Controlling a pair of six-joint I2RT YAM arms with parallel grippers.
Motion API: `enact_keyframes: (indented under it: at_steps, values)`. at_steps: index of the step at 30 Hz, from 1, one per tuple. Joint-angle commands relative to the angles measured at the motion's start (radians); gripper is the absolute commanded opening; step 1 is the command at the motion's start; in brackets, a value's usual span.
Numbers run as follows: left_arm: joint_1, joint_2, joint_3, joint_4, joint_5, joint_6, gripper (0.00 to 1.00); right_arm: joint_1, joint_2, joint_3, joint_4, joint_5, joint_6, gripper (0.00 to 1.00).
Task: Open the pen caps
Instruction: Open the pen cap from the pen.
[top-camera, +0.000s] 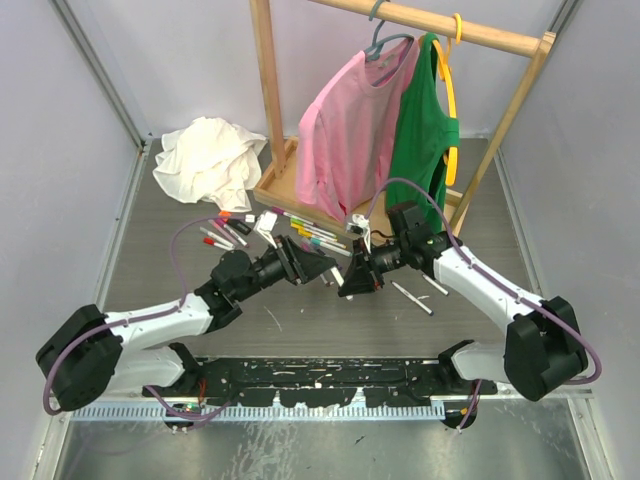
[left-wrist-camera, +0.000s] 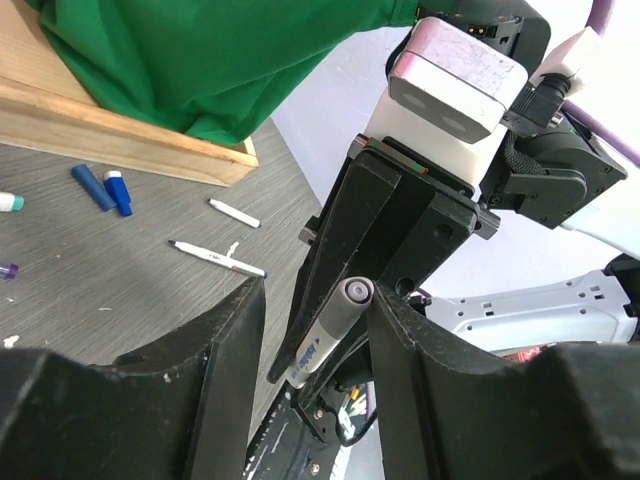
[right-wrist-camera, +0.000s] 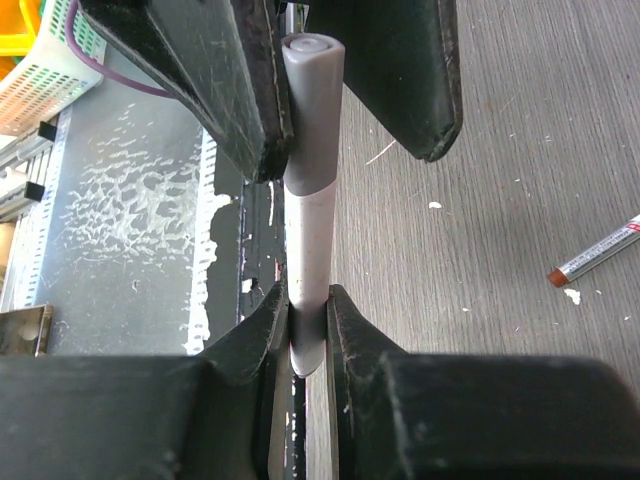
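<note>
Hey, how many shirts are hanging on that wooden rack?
2. A pink shirt hangs on the left, a green shirt beside it on the right; another could be hidden behind them.

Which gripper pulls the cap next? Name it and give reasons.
Left. The left gripper brackets the grey cap, jaws not yet shut; the right gripper clamps the pen barrel.

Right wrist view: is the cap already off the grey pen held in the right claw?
No, the grey cap sits fully on the end of the pen that the right claw grips.
</note>
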Motion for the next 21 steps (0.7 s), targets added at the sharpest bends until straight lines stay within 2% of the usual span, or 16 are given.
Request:
enact_keyframes:
  at_steps: [1, 5, 9, 15, 17, 21]
  values:
    - [0.004, 0.033, 0.048, 0.108, 0.034, -0.014, 0.44, 0.006, 0.006, 0.038, 0.006, -0.026, -0.016, 0.02]
    - [0.003, 0.066, 0.057, 0.130, 0.053, -0.021, 0.36, 0.009, 0.012, 0.038, 0.006, -0.026, -0.016, 0.01]
    - [0.003, 0.081, 0.062, 0.135, 0.056, -0.022, 0.34, 0.012, 0.018, 0.039, 0.002, -0.024, -0.016, 0.02]
    - [0.004, 0.084, 0.063, 0.126, 0.065, -0.005, 0.10, 0.014, 0.018, 0.042, 0.001, -0.021, -0.015, 0.02]
    - [0.004, 0.083, 0.063, 0.117, 0.067, 0.015, 0.00, 0.014, 0.018, 0.042, 0.000, -0.021, -0.012, 0.07]
    - [0.003, 0.082, 0.051, 0.116, 0.064, 0.057, 0.00, 0.014, 0.012, 0.040, 0.022, -0.025, 0.019, 0.25]
